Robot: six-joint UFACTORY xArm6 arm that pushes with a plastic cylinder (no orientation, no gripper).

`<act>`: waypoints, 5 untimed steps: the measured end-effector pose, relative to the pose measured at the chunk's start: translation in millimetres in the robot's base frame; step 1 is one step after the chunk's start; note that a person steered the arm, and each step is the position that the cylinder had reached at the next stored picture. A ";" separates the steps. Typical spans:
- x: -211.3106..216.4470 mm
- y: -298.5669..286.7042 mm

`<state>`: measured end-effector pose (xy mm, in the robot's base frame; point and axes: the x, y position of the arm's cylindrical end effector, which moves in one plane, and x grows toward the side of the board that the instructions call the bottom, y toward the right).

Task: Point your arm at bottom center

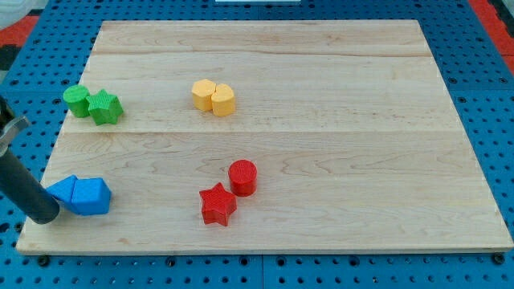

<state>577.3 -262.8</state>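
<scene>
My tip rests at the board's lower left corner, just left of the two touching blue blocks: a smaller blue block and a blue cube. The dark rod leans up and to the view's left from there. Near the bottom middle stand a red star and a red cylinder, touching each other, well to the right of my tip.
A green cylinder and a green star touch at the left edge. Two yellow blocks touch at the upper middle. The wooden board lies on a blue pegboard table.
</scene>
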 end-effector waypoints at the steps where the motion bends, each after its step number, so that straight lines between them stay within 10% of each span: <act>1: -0.3 0.3; 5: 16.2 12.7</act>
<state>593.5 -250.1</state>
